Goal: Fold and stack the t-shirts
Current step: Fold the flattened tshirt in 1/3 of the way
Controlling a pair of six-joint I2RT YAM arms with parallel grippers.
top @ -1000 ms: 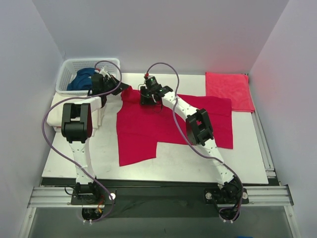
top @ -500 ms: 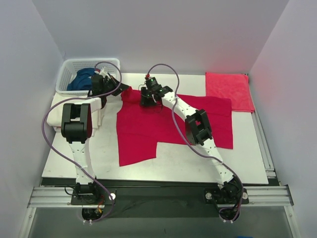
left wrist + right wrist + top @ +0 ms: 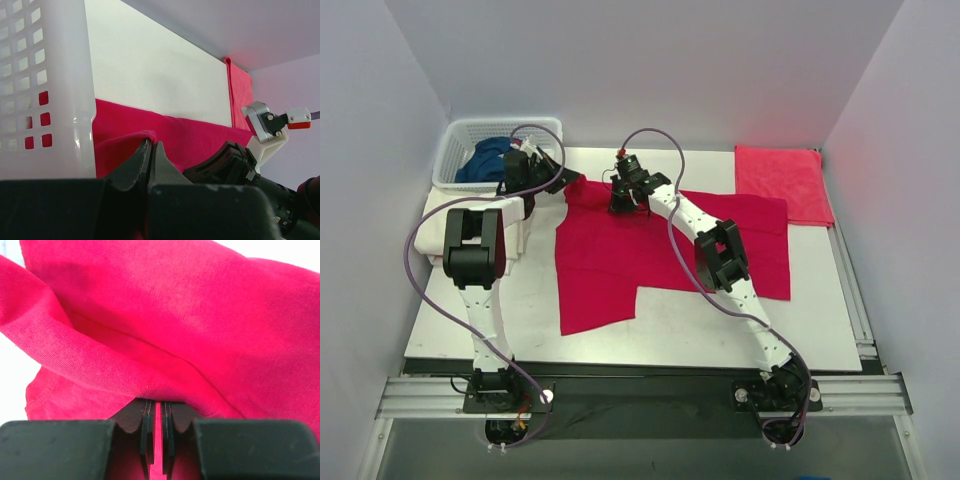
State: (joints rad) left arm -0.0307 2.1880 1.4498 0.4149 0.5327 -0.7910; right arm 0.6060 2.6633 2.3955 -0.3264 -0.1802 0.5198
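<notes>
A large crimson t-shirt (image 3: pixel 665 250) lies spread across the table. Its back-left corner is lifted, and my left gripper (image 3: pixel 570 181) is shut on it beside the basket. In the left wrist view the shut jaws (image 3: pixel 151 146) pinch a small red fold of the shirt (image 3: pixel 180 137). My right gripper (image 3: pixel 619 205) stands a little to the right on the shirt's back edge. In the right wrist view the right gripper (image 3: pixel 159 407) is shut on a raised ridge of the red fabric (image 3: pixel 165 330). A dark blue t-shirt (image 3: pixel 483 160) lies in the basket.
The white lattice basket (image 3: pixel 542 127) stands at the back left, and its wall (image 3: pixel 45 90) is close to my left fingers. A folded red shirt (image 3: pixel 780 180) lies at the back right. A white flat bundle (image 3: pixel 433 212) sits under the left arm.
My right gripper has closed on the fold of the red shirt and shifted slightly to the right. The left gripper has kept its hold and its place.
</notes>
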